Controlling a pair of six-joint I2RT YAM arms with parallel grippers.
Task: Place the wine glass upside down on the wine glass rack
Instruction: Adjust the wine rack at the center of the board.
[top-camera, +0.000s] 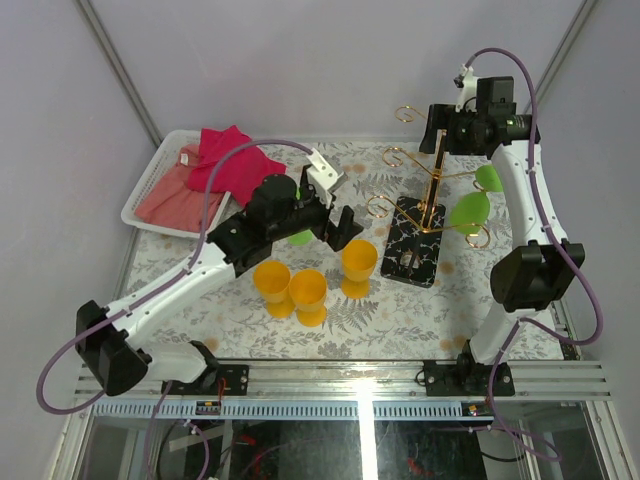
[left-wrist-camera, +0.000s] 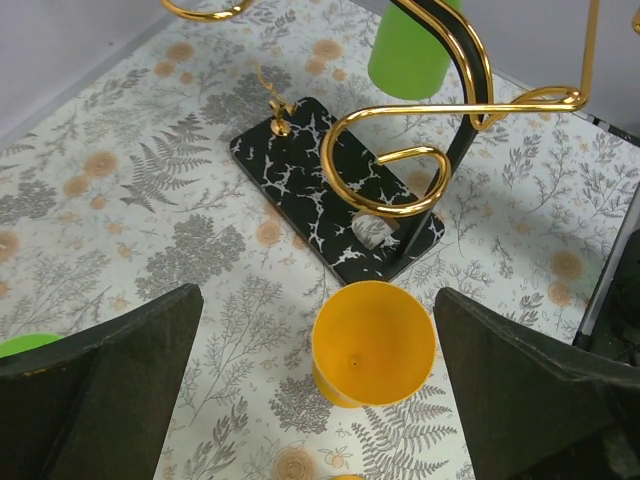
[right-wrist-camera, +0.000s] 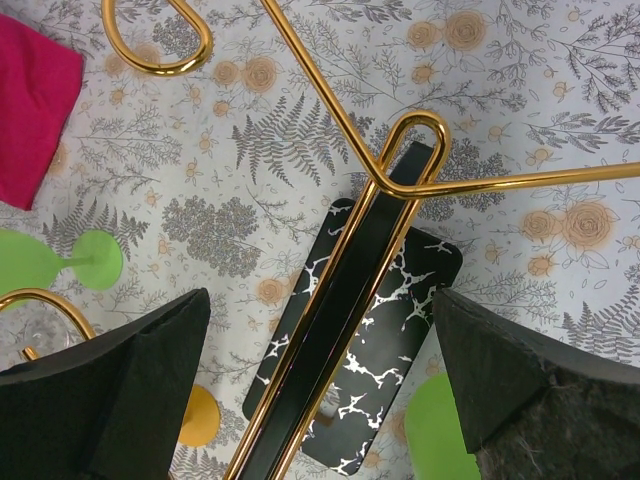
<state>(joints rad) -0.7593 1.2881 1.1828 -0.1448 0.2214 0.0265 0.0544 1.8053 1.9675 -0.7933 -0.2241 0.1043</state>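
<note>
The wine glass rack (top-camera: 432, 190) is a gold pole with curled wire arms on a black white-veined base (top-camera: 415, 240). Two green wine glasses (top-camera: 470, 212) hang on its right side. Three yellow wine glasses stand upright left of the base; the nearest one (top-camera: 358, 262) shows in the left wrist view (left-wrist-camera: 372, 342). My left gripper (top-camera: 328, 225) is open and empty above it, fingers (left-wrist-camera: 110, 370) wide to either side. My right gripper (top-camera: 437, 135) is open and empty high over the rack, straddling the pole (right-wrist-camera: 340, 300) from above.
A green glass (top-camera: 300, 237) stands under my left gripper, its edge in the left wrist view (left-wrist-camera: 20, 345). A white tray (top-camera: 140, 195) with pink and red cloths (top-camera: 232, 155) sits at the back left. The rack's wire arms (left-wrist-camera: 400, 160) reach toward the left gripper.
</note>
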